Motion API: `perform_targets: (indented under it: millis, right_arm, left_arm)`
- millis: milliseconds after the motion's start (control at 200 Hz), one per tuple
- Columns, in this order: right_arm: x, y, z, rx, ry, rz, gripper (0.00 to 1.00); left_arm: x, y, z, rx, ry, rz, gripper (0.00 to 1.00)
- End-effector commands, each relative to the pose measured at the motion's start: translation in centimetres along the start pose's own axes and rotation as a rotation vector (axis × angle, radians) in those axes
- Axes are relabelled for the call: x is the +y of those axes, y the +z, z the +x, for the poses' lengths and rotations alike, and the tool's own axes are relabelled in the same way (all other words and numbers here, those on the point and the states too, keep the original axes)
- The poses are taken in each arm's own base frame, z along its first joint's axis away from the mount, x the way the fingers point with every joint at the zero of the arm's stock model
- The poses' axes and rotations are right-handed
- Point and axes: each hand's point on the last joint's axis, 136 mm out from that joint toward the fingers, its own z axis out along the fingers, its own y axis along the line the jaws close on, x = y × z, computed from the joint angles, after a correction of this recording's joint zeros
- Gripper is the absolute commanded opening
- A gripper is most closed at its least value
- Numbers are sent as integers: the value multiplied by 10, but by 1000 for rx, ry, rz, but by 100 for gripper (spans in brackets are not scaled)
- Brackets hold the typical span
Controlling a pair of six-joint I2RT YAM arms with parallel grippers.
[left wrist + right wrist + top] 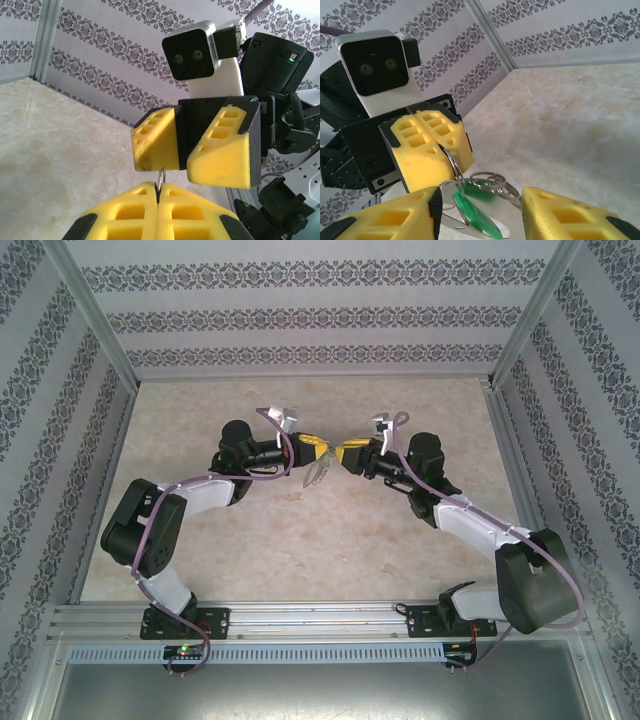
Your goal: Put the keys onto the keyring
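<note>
Left tool [157,190] is clamping tight on the keyring [452,162], a thin loop poking out past its tips. The keys [472,212], green tag and all, are dangling right under it, between the spread fingers of the right tool [182,150], which is gripping nothing. A beige marbled worktop [570,125] is lying below both, with striped patterned walls [320,315] and metal posts [490,30] boxing it in.

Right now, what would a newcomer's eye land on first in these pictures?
The left hand and right hand, both bright yellow, meet fingertip to fingertip above the middle of the pale table. The left hand is pinched shut on a thin metal ring. A green tag dangles below it, between the right hand's open fingers.
</note>
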Motion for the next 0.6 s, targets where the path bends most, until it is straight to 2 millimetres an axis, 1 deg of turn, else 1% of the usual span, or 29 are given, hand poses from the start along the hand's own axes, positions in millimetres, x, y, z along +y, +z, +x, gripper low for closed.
perform_targets:
  millis: [0, 295, 540, 595]
  right_arm:
    - [18, 7, -19, -42, -53, -70, 43]
    - [19, 16, -18, -26, -43, -96, 31]
    - [22, 23, -11, 3, -36, -123, 30]
    - [22, 23, -11, 3, -38, -123, 26]
  left_arm:
    - [-15, 2, -14, -35, 61, 44, 0]
    - [-16, 4, -14, -32, 58, 50, 0]
    - [-15, 5, -14, -31, 58, 52, 0]
    - [-16, 5, -14, -30, 58, 54, 0]
